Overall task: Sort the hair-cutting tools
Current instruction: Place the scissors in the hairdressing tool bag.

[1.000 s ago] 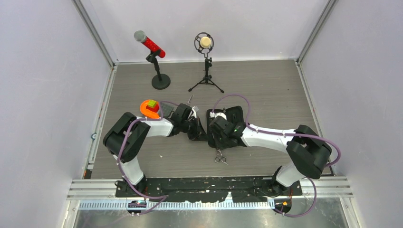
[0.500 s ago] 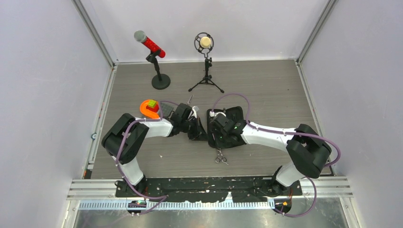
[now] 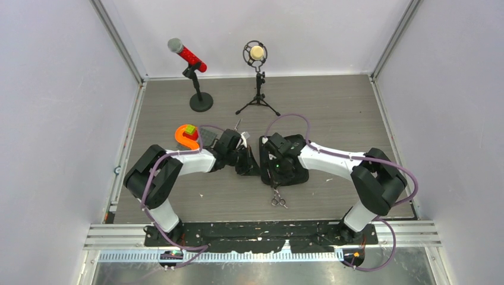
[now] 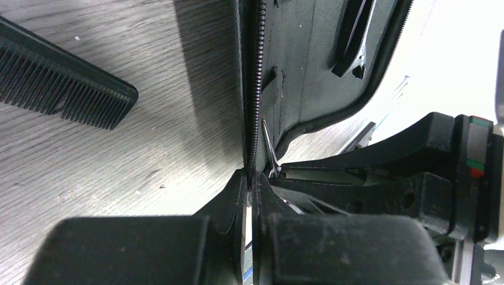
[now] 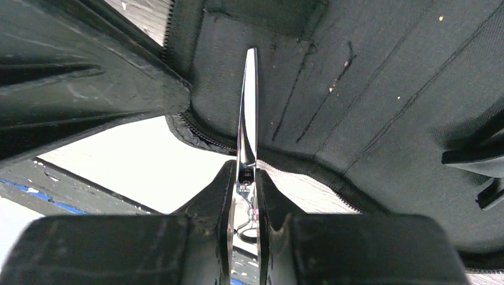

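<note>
Surface, top view: grey wood-grain surface (image 3: pixel 333 119) between white walls; 2 microphones (image 3: pixel 189 56) at the far side.
Case, top view: black zip case (image 3: pixel 299 176) at the centre, lying open.
Held pair, top view: scissors (image 3: pixel 277 198) in the right claw, handles showing just near of the zip case.
Left side, left wrist view: left claw (image 4: pixel 249 184) clenched on the zip edge of the case, holding that flap up.
Comb, left wrist view: black comb (image 4: pixel 62 83) on the surface left of the case, apart from it.
Clip, left wrist view: 1 black clip (image 4: pixel 353 35) sits inside the lining.
Right side, right wrist view: right claw (image 5: pixel 245 178) grasping the held scissors (image 5: pixel 249 101), blades closed, tip over the case lining.
Progress: partway, by my judgement; 1 clip is stowed and 1 pair is going in, while the comb is left.
</note>
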Robot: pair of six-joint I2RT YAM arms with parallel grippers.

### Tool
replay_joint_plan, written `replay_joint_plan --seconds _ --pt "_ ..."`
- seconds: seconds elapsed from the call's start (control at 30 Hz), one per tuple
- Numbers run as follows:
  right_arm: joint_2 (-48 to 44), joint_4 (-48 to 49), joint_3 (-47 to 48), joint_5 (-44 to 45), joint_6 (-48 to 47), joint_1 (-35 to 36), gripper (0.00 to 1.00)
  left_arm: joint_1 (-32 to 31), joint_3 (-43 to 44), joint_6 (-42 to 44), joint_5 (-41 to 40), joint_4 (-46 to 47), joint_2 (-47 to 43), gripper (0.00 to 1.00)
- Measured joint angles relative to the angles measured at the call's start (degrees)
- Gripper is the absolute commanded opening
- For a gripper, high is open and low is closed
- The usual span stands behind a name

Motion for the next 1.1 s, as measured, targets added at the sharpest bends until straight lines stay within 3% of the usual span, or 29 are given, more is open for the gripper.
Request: replay_joint_plan --seconds 0.53,1.1 --pt "5.1 -6.0 4.7 -4.6 -2.9 -4.2 0.05 -0.9 0.6 3.3 -1.2 -2.9 -0.6 0.0" --pt "6.1 -5.1 7.0 -6.1 -3.0 -5.2 0.05 -2.5 1.7 5.9 -1.3 -6.3 -1.4 0.0"
